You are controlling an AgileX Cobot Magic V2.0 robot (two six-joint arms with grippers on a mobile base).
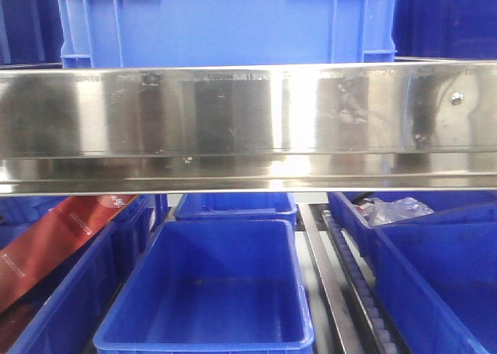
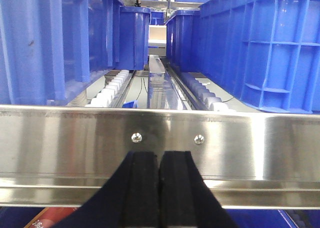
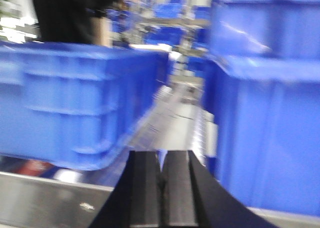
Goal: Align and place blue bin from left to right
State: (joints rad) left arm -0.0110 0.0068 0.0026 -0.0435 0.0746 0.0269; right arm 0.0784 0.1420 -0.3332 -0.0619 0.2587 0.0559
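Both grippers are seen closed and empty: the left gripper (image 2: 160, 180) low before the steel rail (image 2: 250, 148), the right gripper (image 3: 161, 188) likewise, though blurred. Beyond the rail, the blue bin (image 1: 225, 24) is seen on the upper shelf, its long wall facing forward. Smooth tubs (image 1: 210, 292) lie below; the rail is judged the obstacle.

Blue bin (image 1: 225, 24): I see bright moulded plastic, the wall smooth with a slight sheen and raised ribs.
Steel rail (image 1: 248, 125): brushed metal, glossy, mirroring blurred patches.
Lower tubs (image 1: 210, 292): smooth blue plastic with a soft shine inside.
Rollers (image 2: 112, 88): white, plastic-looking.
Left gripper (image 2: 160, 188): I read the pads as matt black, rubbery.
Right gripper (image 3: 161, 193): same matt black, though blurred.
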